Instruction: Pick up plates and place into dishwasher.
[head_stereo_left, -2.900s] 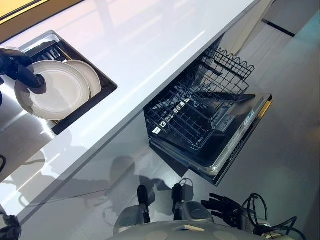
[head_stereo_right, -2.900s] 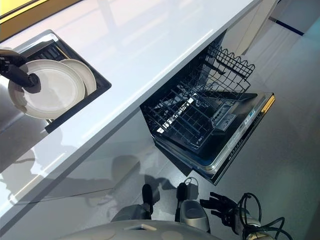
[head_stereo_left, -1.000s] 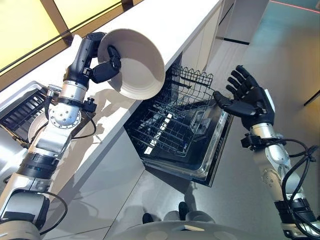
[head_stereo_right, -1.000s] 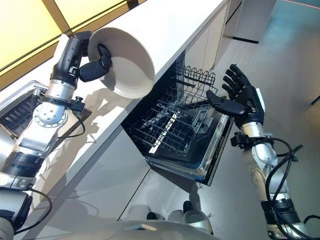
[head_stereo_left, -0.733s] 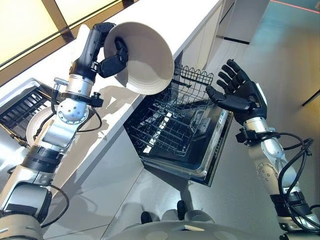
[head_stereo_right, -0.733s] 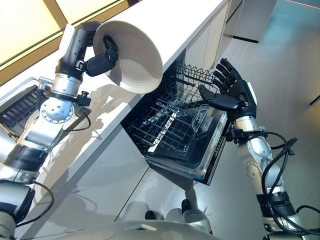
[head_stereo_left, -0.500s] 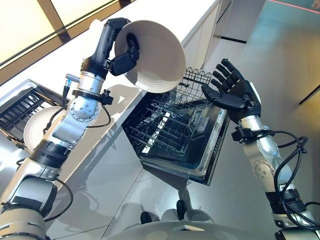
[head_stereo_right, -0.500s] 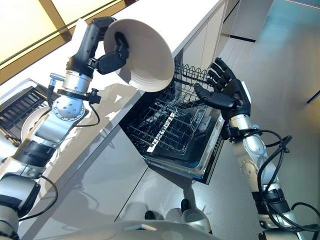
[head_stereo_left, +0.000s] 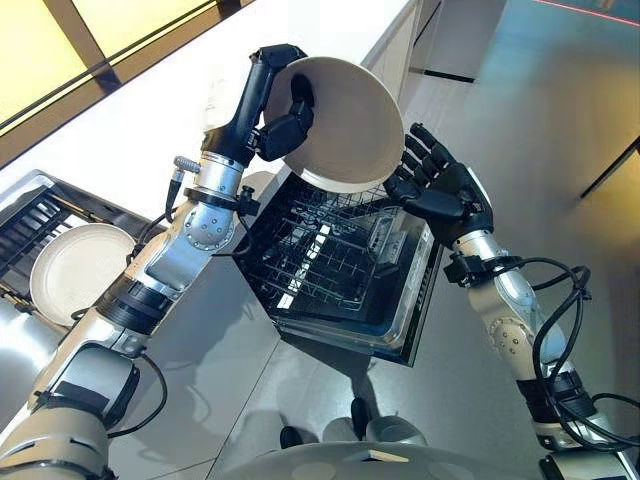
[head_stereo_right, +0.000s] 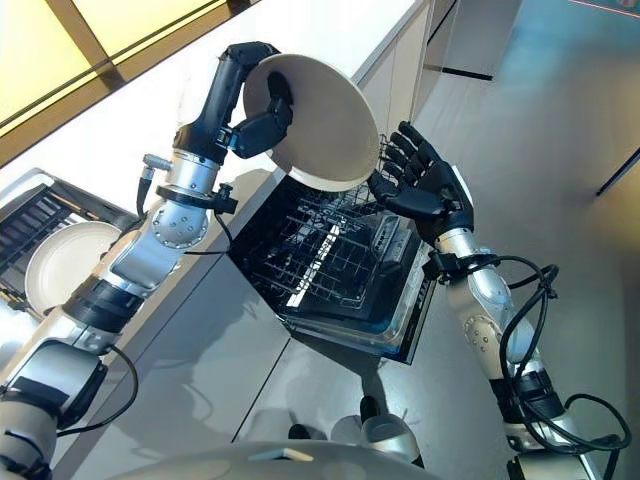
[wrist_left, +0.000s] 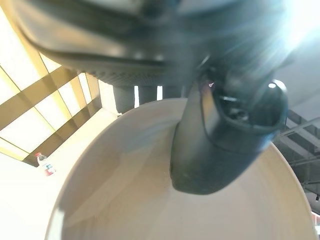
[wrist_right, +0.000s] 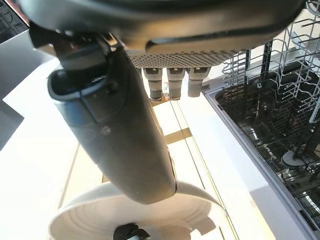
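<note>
A: Lighting? Bright, warm yellow panels behind the counter (head_stereo_left: 150, 110); the top is blown out white around the left hand (head_stereo_left: 285, 125).
B: Shadows?
A: Soft ones on the floor (head_stereo_left: 330, 360) below the dishwasher (head_stereo_left: 330, 270).
B: Wrist views?
A: Left hand's thumb (wrist_left: 220, 135) blurred, glare beside it, plate (wrist_left: 125, 200) soft. Right hand (wrist_right: 120, 130) out of focus too.

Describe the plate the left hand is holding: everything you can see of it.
The plate is round, off-white and glossy, apparently ceramic, with a shallow well ringed by faint concentric steps. It looks whole and clean. The left hand pinches its rim, thumb on the inner face, holding it tilted steeply in the air above the dishwasher rack. The right hand, fingers spread open, sits right at the opposite rim; whether it touches the plate is unclear.
</note>
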